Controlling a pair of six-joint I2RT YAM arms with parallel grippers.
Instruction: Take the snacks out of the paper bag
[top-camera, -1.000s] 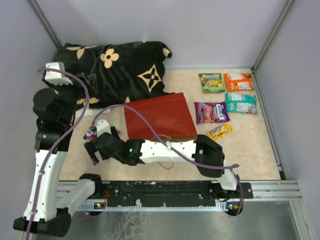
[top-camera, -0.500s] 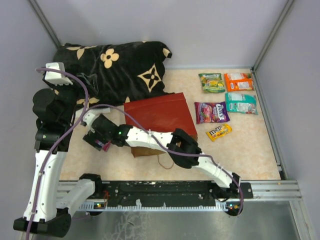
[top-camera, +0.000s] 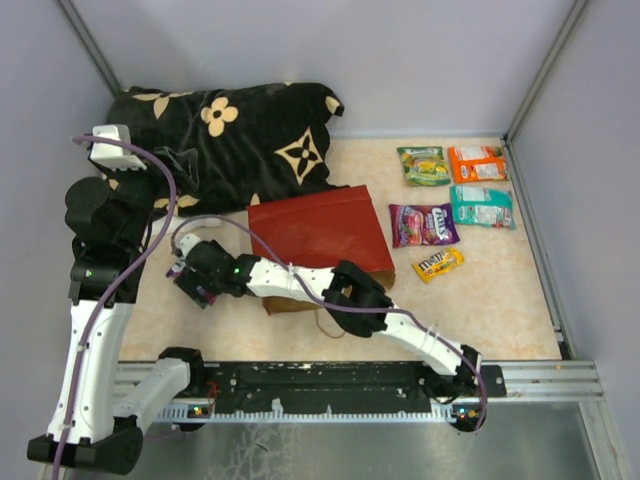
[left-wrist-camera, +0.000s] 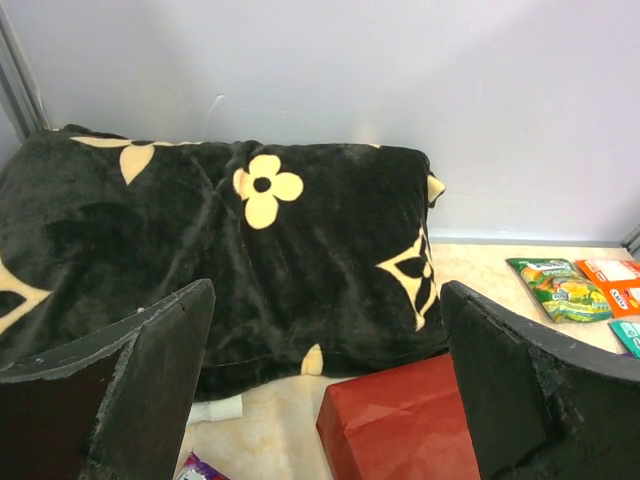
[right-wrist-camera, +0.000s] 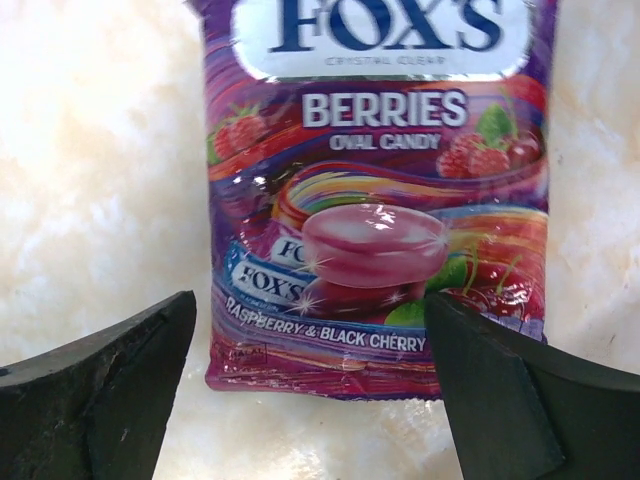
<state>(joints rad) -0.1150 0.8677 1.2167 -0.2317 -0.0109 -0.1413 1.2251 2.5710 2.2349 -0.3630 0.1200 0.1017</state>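
The red paper bag (top-camera: 318, 232) lies flat mid-table, its mouth toward the near edge. A purple Fox's Berries packet (right-wrist-camera: 380, 190) lies flat on the table left of the bag. My right gripper (right-wrist-camera: 310, 330) hovers over its lower edge, open, a finger on each side, touching nothing; the top view shows this gripper (top-camera: 197, 282) reaching across from the right. Green (top-camera: 425, 166), orange (top-camera: 477, 163), teal (top-camera: 482, 206), purple (top-camera: 423, 224) and yellow M&M's (top-camera: 438, 263) snacks lie on the table right of the bag. My left gripper (left-wrist-camera: 325, 330) is raised at the left, open and empty.
A black flower-patterned pillow (top-camera: 230, 130) fills the back left, touching the bag's far corner. A small white object (left-wrist-camera: 215, 408) lies at the pillow's front edge. The right arm's links lie low over the bag's mouth. Grey walls close in on three sides.
My right arm has stretched out to the left and flattened, carrying its open gripper a little farther back over the purple packet. The left arm has not moved.
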